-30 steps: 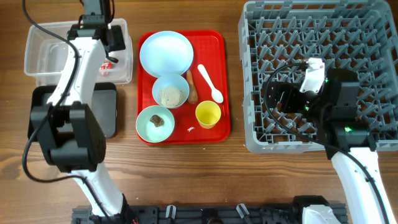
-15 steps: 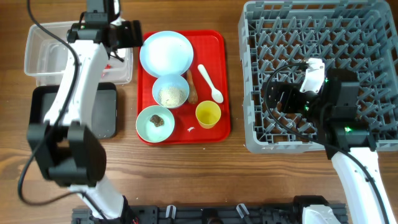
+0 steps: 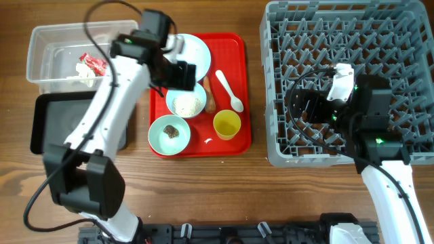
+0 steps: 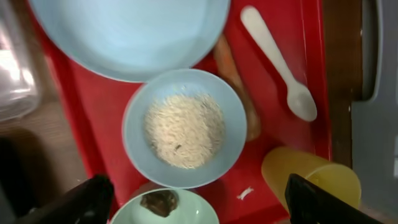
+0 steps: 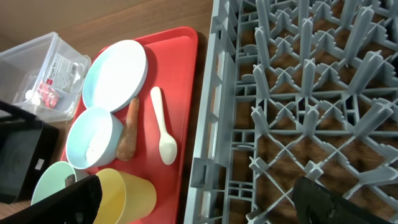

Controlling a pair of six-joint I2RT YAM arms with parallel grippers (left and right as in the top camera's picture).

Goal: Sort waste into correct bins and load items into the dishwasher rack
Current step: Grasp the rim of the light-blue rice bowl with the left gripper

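Note:
My left gripper (image 4: 196, 199) is open and empty over the red tray, above the whitish-blue bowl (image 4: 184, 127) of rice (image 3: 186, 103). The pale blue plate (image 3: 196, 51), carrot-like stick (image 4: 236, 81), white spoon (image 3: 229, 89), yellow cup (image 3: 226, 125), a paper scrap (image 3: 208, 141) and the mint-green bowl (image 3: 169, 134) with the brown lump (image 4: 158, 200) are on that tray. The red wrapper (image 3: 93, 63) and white paper lie in the clear tub (image 3: 47, 41). My right gripper (image 5: 202, 202) is open over the grey rack (image 3: 346, 81).
The black tray (image 3: 47, 122) sits in front of the clear tub at the left. The red serving tray (image 3: 237, 47) lies between the bins and the rack. My left arm stretches over the black tray and the tub's corner.
My left gripper moved right from the clear tub to above the red tray, leaving the red wrapper in the tub. My right arm has not moved.

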